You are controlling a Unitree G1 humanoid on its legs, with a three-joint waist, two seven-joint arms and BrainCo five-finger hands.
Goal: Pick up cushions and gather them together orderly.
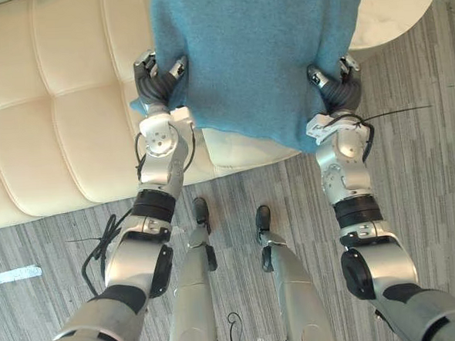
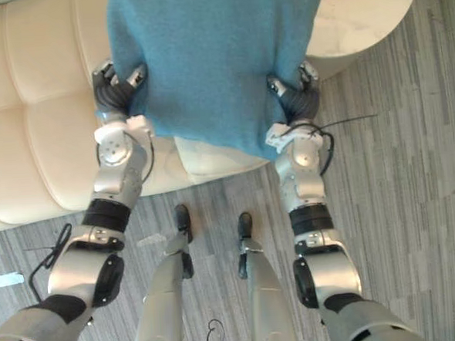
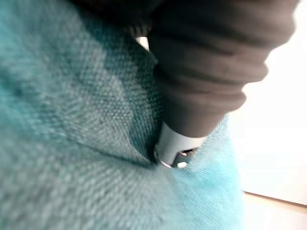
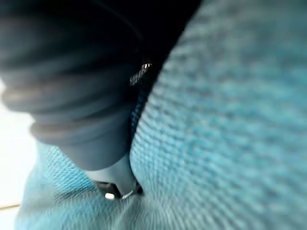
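Grey plank-pattern floor (image 1: pixel 431 158) nearest. Above it, L hand (image 1: pixel 159 83) & R hand (image 1: pixel 338 90) are up at the same height, w/ a big teal knitted-fabric cushion (image 1: pixel 255 53) between them. L hand is against its left side, R hand against its right side, near the bottom corners. Both hands are closing on the fabric. Cushion hangs over the front edge of the cream tufted leather sofa (image 1: pixel 54 111), by its right end. Round white marble-look surface (image 1: pixel 394 13) beyond, far right.

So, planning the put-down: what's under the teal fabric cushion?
A cream tufted sofa and white round table show past the teal fabric cushion, held by left hand and right hand; directly beneath is covered.
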